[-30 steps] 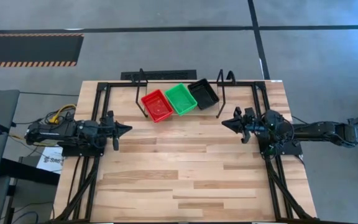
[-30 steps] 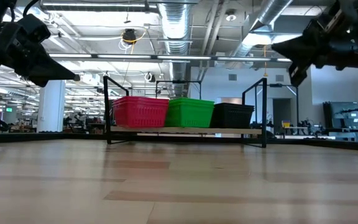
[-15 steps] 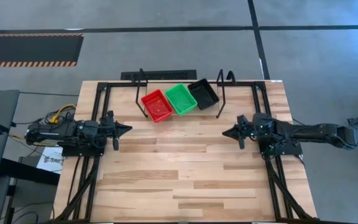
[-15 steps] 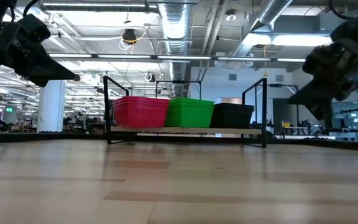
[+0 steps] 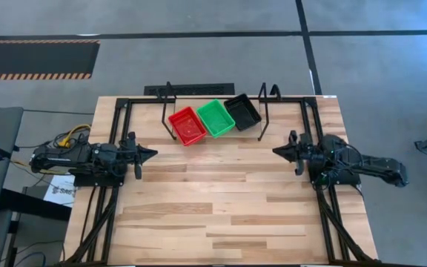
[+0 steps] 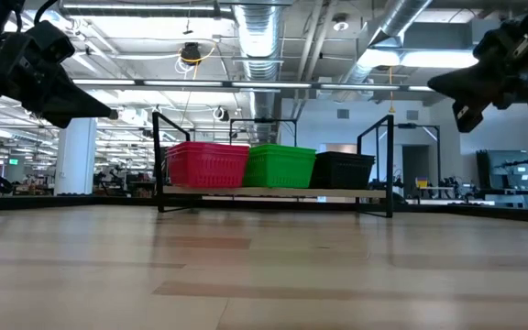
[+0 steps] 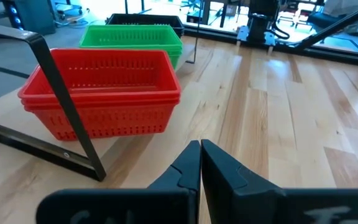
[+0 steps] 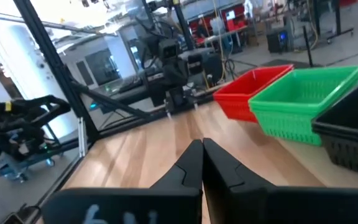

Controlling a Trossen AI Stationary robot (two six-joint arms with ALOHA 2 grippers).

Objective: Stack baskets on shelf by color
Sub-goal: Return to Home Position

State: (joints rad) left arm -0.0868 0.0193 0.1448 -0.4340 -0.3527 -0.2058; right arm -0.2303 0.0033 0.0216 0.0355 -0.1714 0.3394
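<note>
Well, I am holding my left gripper [image 5: 148,153] at the middle left of the high view, over the light wood-plank tabletop [image 5: 221,215]. Its two dark fingers are pressing together on nothing; in the left wrist view those fingers [image 7: 185,169] are meeting with only a thin seam between them. My right gripper [image 5: 276,152] is hanging at the middle right of the high view, likewise clenched and empty.

Both are sitting well apart from the narrow light wood shelf with black wire loop uprights [image 5: 263,111]. It is standing at the upper centre of the high view, between the two grippers and higher in the frame.

On it the small plastic mesh baskets are sitting in three nested stacks, side by side. The red stack [image 5: 187,125] is lying at the left, the bright green stack [image 5: 216,118] in the middle against it, and the black stack [image 5: 242,111] at the right. The row is slanting up toward the right of the frame.
</note>
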